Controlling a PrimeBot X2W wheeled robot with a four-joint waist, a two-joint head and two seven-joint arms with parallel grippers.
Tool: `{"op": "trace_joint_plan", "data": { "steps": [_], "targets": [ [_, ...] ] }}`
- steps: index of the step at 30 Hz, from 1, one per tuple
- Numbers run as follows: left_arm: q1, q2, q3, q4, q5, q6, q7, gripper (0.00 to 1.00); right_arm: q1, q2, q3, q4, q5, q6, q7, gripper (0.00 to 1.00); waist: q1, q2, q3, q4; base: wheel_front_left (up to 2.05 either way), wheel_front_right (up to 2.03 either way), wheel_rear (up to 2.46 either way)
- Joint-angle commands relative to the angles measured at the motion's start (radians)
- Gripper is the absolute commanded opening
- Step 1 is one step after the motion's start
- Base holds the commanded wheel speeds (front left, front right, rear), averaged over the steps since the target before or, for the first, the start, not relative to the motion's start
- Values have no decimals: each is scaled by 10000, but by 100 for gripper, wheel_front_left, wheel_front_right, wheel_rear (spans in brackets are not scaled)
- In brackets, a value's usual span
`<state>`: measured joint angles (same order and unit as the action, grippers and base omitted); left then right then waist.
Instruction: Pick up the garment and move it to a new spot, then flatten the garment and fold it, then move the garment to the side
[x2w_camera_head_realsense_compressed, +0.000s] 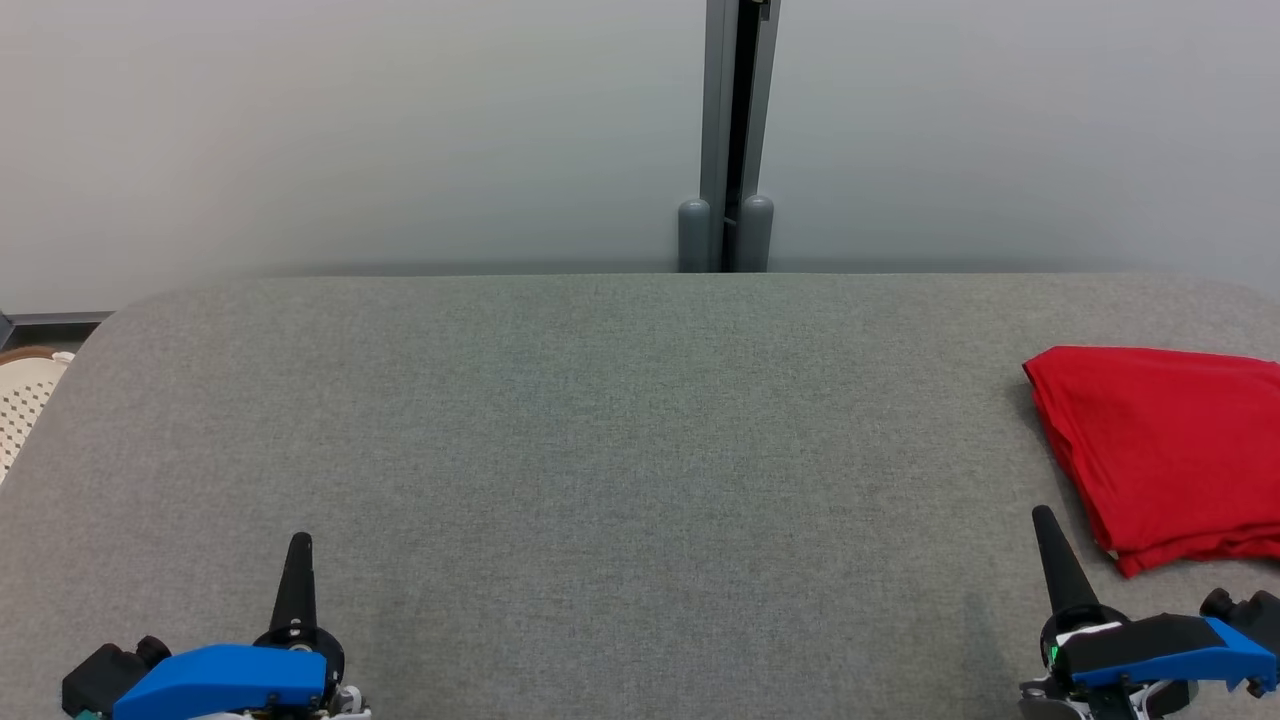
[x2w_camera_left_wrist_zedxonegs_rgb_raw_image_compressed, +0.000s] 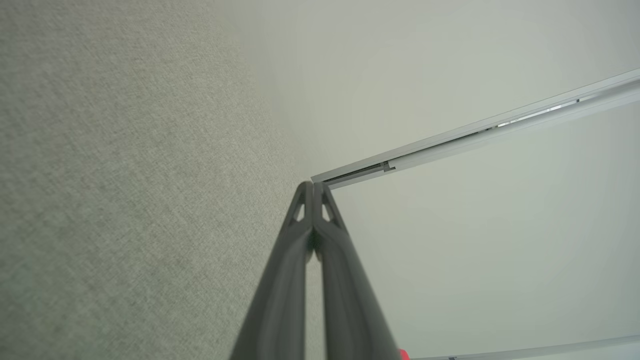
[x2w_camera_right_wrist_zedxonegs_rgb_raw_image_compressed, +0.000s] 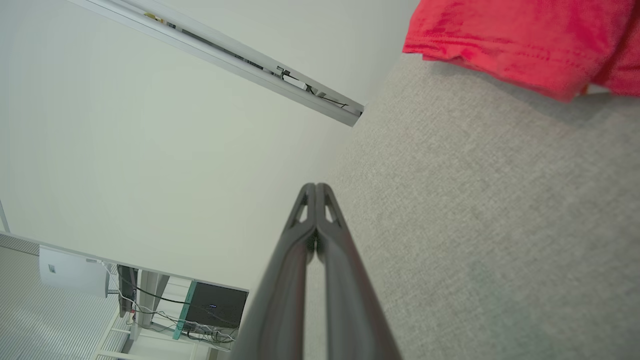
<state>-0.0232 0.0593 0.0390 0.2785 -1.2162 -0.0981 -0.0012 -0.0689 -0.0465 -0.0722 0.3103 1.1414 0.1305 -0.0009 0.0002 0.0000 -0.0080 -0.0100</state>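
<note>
The red garment lies folded flat at the far right of the grey fabric table, partly cut off by the head view's edge. Its hem shows at the top of the right wrist view. My right gripper stands at the lower right, shut and empty, just left of the garment's near corner and apart from it; its fingertips meet with nothing between them. At the lower left my left gripper is shut and empty too, with its fingertips pressed together above the bare table.
A pale wall with a grey vertical post stands behind the table's far edge. A cream perforated basket sits off the table's left side. The right wrist view catches a dark box and cables beyond the table.
</note>
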Motion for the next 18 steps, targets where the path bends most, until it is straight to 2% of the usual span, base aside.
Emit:
{"op": "trace_joint_plan", "data": {
  "steps": [1, 18],
  "targets": [
    [-220, 14, 81, -116, -214, -69, 73, 0, -221, -45, -45, -137, 268, 4, 65, 0, -1, 0, 2, 3, 0, 0, 0],
    [-484, -26, 334, -202, -1510, -174, 451, 0, -317, -50, -180, -333, 1807, 4, 441, 0, -1, 0, 34, 31, 0, 0, 0]
  ]
}}
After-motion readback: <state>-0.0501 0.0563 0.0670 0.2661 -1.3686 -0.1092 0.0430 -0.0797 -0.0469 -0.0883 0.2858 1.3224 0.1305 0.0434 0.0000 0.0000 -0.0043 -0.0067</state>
